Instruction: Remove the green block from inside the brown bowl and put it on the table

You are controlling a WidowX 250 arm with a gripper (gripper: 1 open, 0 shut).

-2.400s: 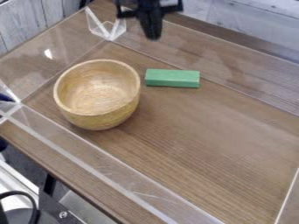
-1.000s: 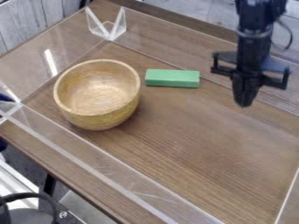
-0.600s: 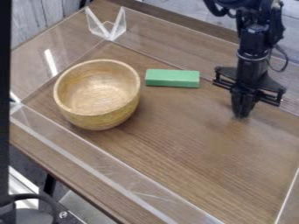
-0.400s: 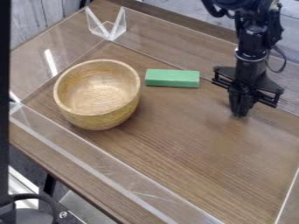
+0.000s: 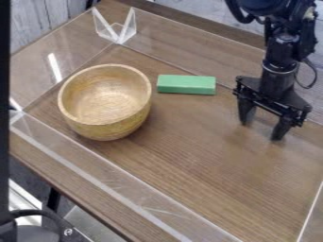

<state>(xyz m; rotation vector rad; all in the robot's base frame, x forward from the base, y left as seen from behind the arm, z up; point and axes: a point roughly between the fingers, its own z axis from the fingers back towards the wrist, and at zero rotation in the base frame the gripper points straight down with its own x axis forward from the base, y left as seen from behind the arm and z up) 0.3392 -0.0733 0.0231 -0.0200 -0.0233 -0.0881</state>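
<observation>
The green block (image 5: pixel 186 85) lies flat on the table (image 5: pixel 190 161), just right of the brown bowl (image 5: pixel 105 100) and apart from it. The bowl is upright and holds nothing that I can see. My gripper (image 5: pixel 263 126) points straight down at the right side of the table, well to the right of the block. Its two dark fingers (image 5: pixel 246 113) are spread wide with nothing between them, tips at or just above the wood.
A low clear acrylic wall (image 5: pixel 76 180) borders the table on the front and left. A small clear acrylic stand (image 5: pixel 113 26) sits at the back left corner. The arm's black body rises at the upper right.
The gripper's fingers, together a moment ago, have sprung wide apart. The hand has sunk slightly toward the table. Block and bowl have not moved.
</observation>
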